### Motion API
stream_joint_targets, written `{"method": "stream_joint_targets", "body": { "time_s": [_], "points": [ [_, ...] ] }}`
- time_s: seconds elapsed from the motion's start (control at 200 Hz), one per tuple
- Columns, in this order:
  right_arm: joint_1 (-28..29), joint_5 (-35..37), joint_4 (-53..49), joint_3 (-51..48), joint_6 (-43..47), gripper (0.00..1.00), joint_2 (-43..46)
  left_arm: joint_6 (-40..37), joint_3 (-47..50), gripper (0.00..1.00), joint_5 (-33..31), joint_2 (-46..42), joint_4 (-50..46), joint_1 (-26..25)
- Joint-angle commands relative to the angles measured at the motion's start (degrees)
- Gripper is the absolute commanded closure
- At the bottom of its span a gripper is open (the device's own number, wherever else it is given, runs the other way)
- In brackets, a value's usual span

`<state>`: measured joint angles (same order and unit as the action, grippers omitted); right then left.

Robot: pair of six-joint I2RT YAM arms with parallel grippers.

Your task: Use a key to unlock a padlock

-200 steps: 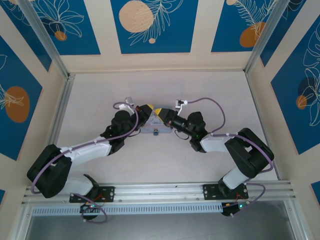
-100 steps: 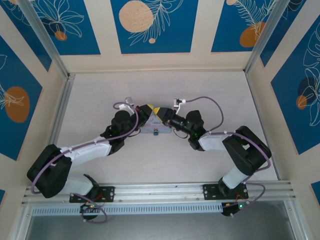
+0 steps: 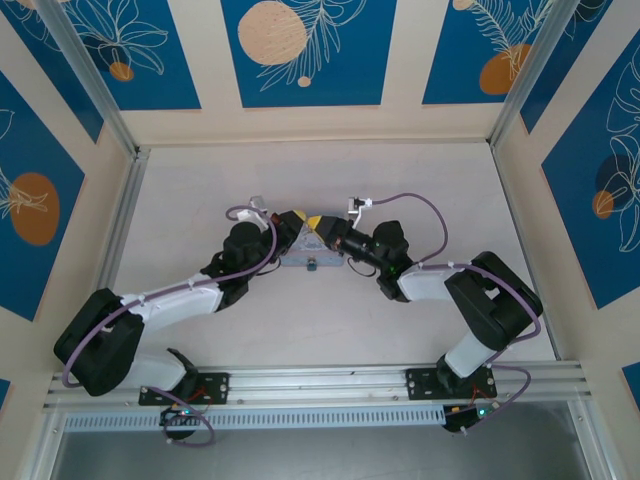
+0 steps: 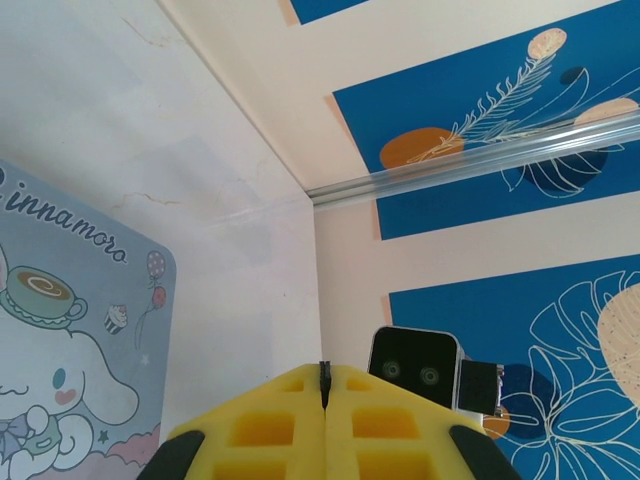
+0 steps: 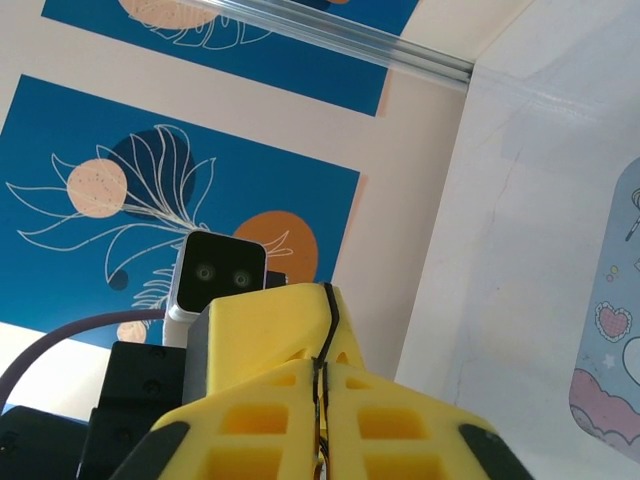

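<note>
A pale blue cartoon-printed tin (image 3: 300,256) lies mid-table, with both arms meeting over its far edge. The padlock (image 3: 312,265) is a tiny dark speck on the tin's near wall. The key is hidden. My left gripper (image 3: 296,217) is shut, its yellow fingers (image 4: 270,425) pressed together with a thin dark thing showing between their tips. My right gripper (image 3: 317,226) is shut too, its fingers (image 5: 395,425) meeting along a thin dark seam. Its tip (image 5: 322,368) touches the left gripper's yellow fingers (image 5: 265,325). The tin's printed lid (image 4: 70,330) lies left of my left fingers and at the right edge (image 5: 612,350) of the right wrist view.
The table (image 3: 450,200) is walled by blue-and-cream panels with metal rails (image 3: 95,90). The right wrist camera (image 4: 414,368) sits just past my left fingers. The left wrist camera (image 5: 221,271) sits behind the left fingers. Purple cables (image 3: 425,215) loop off both wrists.
The right gripper has closed and shifted slightly left, against the left gripper. The left arm and tin have stayed put.
</note>
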<state>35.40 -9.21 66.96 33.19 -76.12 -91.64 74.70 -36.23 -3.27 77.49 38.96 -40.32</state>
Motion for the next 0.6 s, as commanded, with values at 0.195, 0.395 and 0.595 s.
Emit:
{"method": "stream_joint_targets", "body": {
  "time_s": [0.195, 0.395, 0.595],
  "points": [
    [-0.2, -1.8, 1.1, -0.9, 0.6, 0.79, 0.0, -0.2, -0.2, 1.00, -1.3, -1.5, 1.3, -0.6],
    [0.2, -2.1, 1.2, -0.9, 0.5, 0.78, -0.6, -0.3, -0.2, 1.00, -1.3, -1.4, 1.2, -0.6],
    [0.6, -2.3, 1.3, -0.9, 0.8, 0.76, -0.8, -0.2, -0.2, 1.00, -1.3, -1.4, 1.1, -0.6]
  ]
}}
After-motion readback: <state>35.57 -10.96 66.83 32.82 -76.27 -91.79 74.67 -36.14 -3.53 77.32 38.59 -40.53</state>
